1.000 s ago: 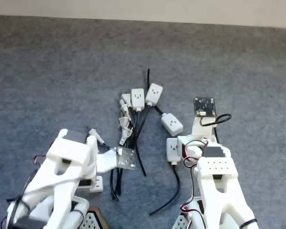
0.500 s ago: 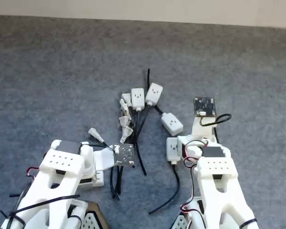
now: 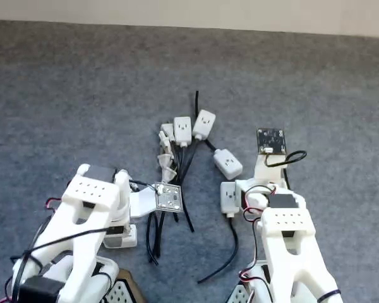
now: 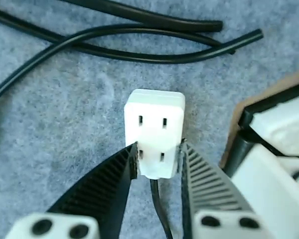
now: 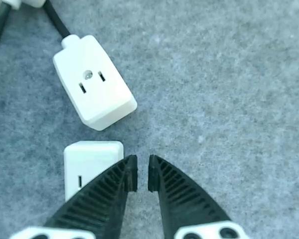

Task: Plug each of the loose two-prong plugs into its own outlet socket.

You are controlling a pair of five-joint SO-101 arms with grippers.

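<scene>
Our left hand (image 4: 158, 149) has swung forward, grasping a white outlet socket (image 4: 154, 117) ready for a plug, while our right hand (image 5: 142, 169) stays clenched on nothing.

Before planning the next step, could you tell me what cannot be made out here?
High view: the two-prong plugs are too small and tangled among black cords to count.
Right wrist view: the right gripper covers part of the nearer outlet socket.
Left wrist view: the held socket has its cord cut off by the edge.
</scene>
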